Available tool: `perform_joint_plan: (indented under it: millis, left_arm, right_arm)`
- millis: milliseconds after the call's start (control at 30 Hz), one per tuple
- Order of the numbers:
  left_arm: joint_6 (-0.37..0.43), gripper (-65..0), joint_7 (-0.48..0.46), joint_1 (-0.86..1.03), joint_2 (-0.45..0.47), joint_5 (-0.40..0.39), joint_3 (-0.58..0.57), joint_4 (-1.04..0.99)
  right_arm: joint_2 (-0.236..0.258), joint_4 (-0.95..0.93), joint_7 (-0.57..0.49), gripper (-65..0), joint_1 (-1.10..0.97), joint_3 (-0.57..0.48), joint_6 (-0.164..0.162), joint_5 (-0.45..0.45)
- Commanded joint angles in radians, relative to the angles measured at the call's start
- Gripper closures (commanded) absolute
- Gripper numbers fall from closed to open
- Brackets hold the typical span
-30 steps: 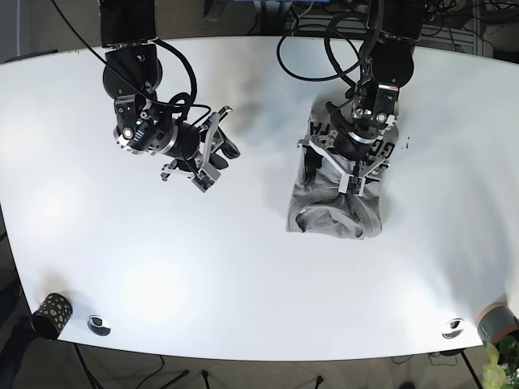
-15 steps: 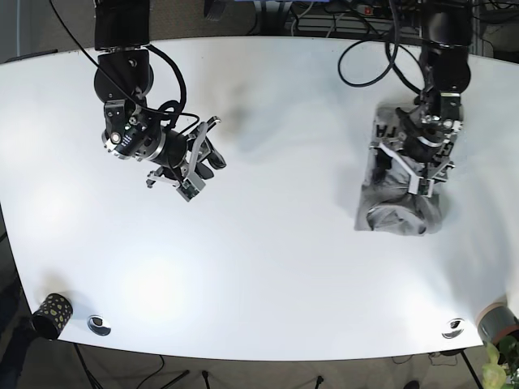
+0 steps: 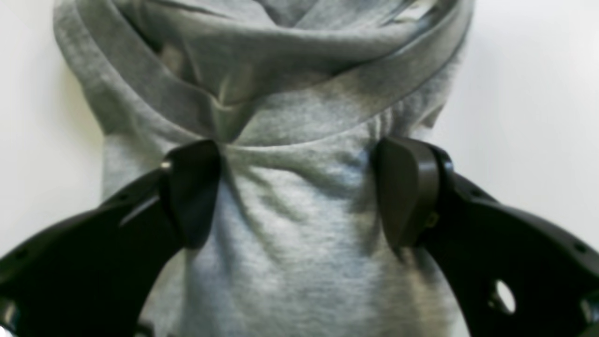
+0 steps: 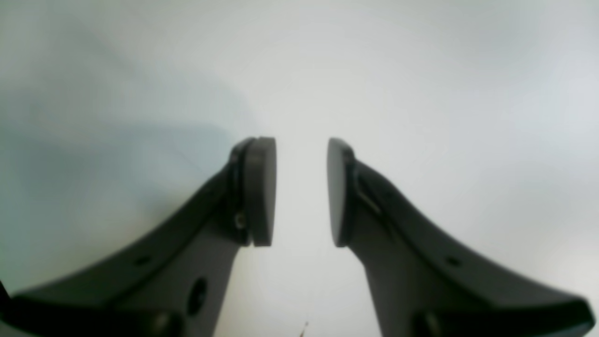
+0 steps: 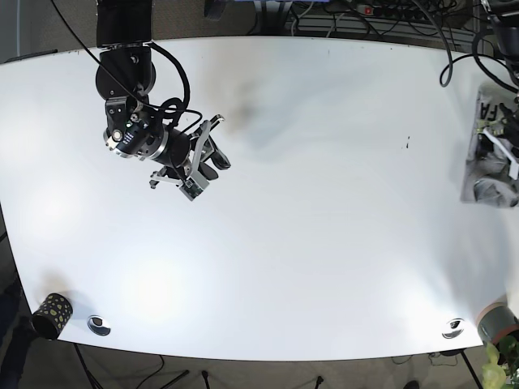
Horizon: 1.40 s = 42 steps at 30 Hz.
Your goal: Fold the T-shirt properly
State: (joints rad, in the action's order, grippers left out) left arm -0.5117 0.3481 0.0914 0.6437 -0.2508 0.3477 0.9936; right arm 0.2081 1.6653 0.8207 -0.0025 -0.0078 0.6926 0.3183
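The left gripper (image 3: 299,192) has its two black fingers (image 3: 192,192) pressed down on the grey T-shirt (image 3: 304,243), a bunched ridge of cloth pinched between them — the shirt lies in a folded heap at the far right edge of the white table (image 5: 324,267) in the base view. The right gripper (image 4: 301,192) hangs over bare table on the opposite side, its pads (image 4: 259,189) a narrow gap apart with nothing between them — well apart from the shirt.
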Motion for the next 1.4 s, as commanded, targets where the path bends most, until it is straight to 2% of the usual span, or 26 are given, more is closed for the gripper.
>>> perform_joint_plan:
  millis: [0, 233, 467, 633, 867, 967, 1067, 1200, 1267, 1367]
  left_arm:
    - [-0.003, -47.9, 0.029, 0.012, 0.052, 0.083, 0.027, -0.069]
    - [-0.061, -47.9, -0.12, 0.011, 0.167, 0.078, 0.041, -0.259]
    - [-0.075, -47.9, -0.129, -0.049, 0.198, 0.08, 0.043, -0.253]
    - [-0.127, -47.8, -0.129, -0.058, 0.199, 0.078, 0.049, -0.15]
    - [-0.124, -47.2, -0.133, -0.035, 0.126, 0.083, 0.055, 0.043]
    - [-0.066, -47.1, -0.136, -0.037, 0.067, 0.084, 0.05, 0.12]
    - [0.028, -47.5, -0.137, -0.035, -0.003, 0.086, 0.044, 0.213]
    - [0.107, -47.6, -0.146, -0.043, -0.086, 0.103, -0.028, 0.29]
    - [0.16, -47.6, -0.209, -0.043, -0.147, 0.137, -0.06, 0.325]
    - [0.209, -47.8, -0.311, -0.035, -0.233, 0.19, -0.077, 0.351]
  right_arm:
    - [0.007, 0.049, -0.019, -16.6, 0.011, 0.004, 0.006, 0.015]
    - [0.007, 0.097, -0.019, -16.6, 0.0, 0.004, 0.006, 0.009]
    - [0.007, 0.115, -0.019, -16.6, -0.006, 0.002, 0.006, 0.005]
    - [0.007, 0.115, -0.022, -16.6, -0.006, 0.004, 0.006, 0.003]
    - [0.057, 0.114, -0.05, -16.6, 0.003, 0.004, 0.006, 0.0]
    - [0.064, 0.115, -0.117, -16.6, 0.003, 0.004, 0.006, -0.067]
    - [0.058, 0.108, -0.217, -16.6, -0.003, 0.006, 0.006, -0.206]
    - [0.046, 0.052, -0.386, -16.6, -0.012, 0.012, -0.038, -0.33]
    - [0.044, 0.022, -0.502, -16.6, -0.027, 0.048, -0.069, -0.368]
    - [0.034, -0.021, -0.624, -16.6, -0.046, 0.095, -0.113, -0.385]
